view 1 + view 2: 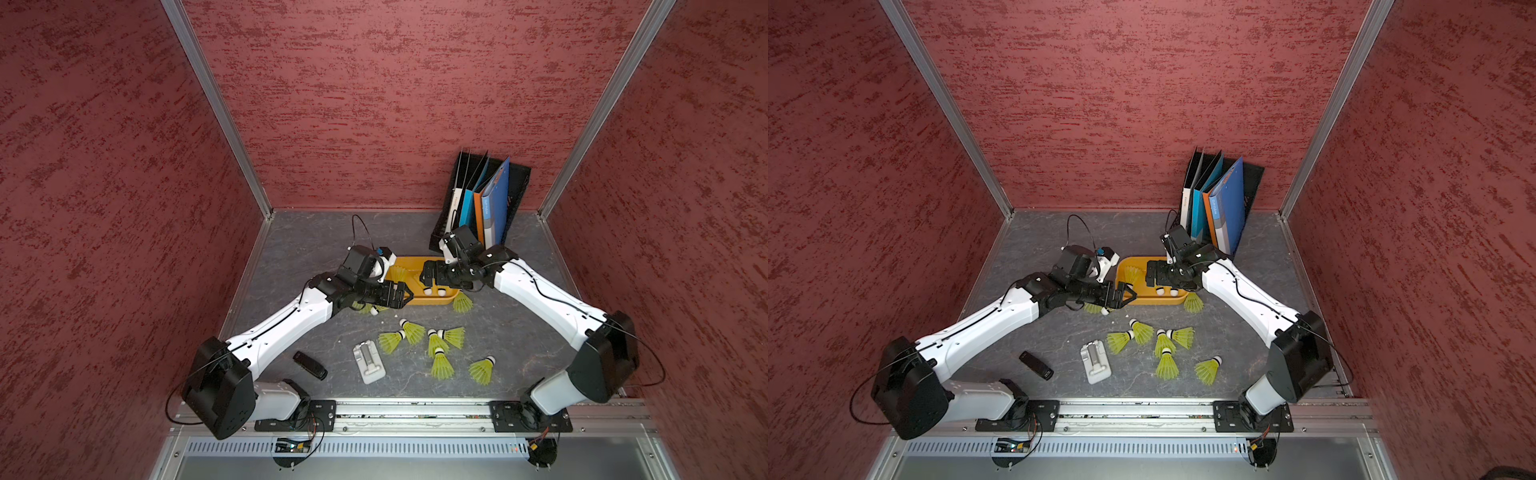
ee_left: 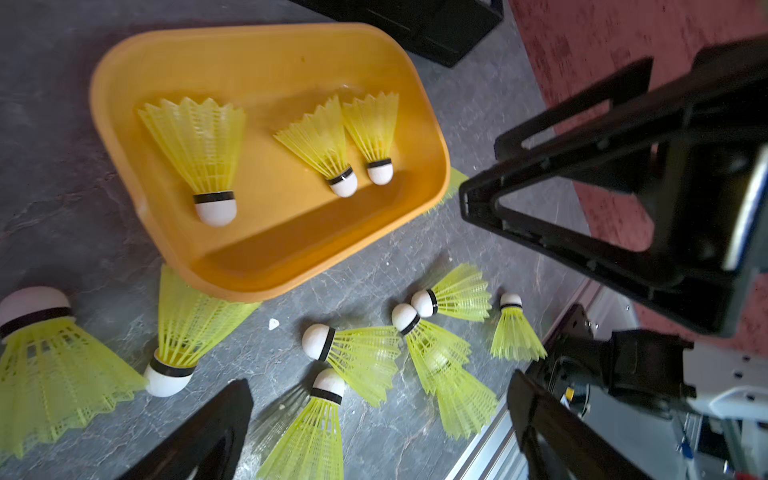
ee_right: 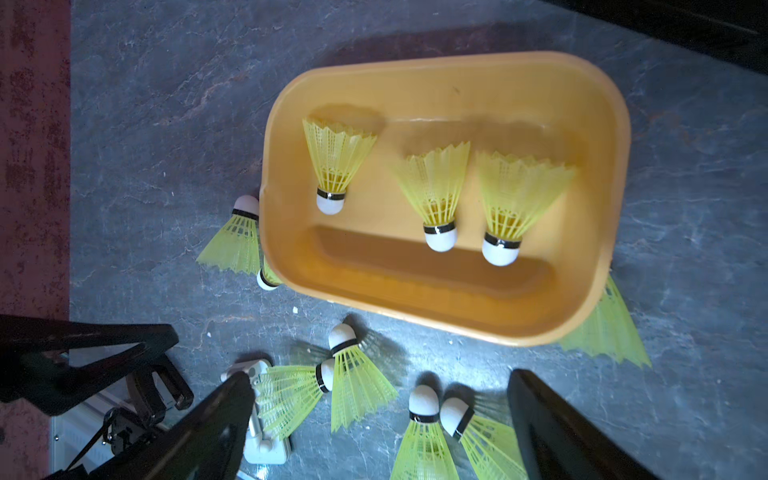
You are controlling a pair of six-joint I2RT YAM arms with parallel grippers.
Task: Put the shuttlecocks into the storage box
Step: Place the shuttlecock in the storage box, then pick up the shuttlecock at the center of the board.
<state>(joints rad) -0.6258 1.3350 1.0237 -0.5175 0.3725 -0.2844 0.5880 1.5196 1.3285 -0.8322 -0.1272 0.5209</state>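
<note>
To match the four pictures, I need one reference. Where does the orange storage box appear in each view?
In a top view: storage box mid-picture, partly covered.
In a top view: mid-picture again, partly covered.
Left wrist: fills much of the picture, three shuttlecocks inside.
Right wrist: seen whole, same three inside.
Shared landmark: black file rack just beyond the box.

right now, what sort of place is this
Probably a robot test cell, not a home: textured red panels in an aluminium frame box in a tabletop, with a left arm and right arm bolted to a rail at its front.
</note>
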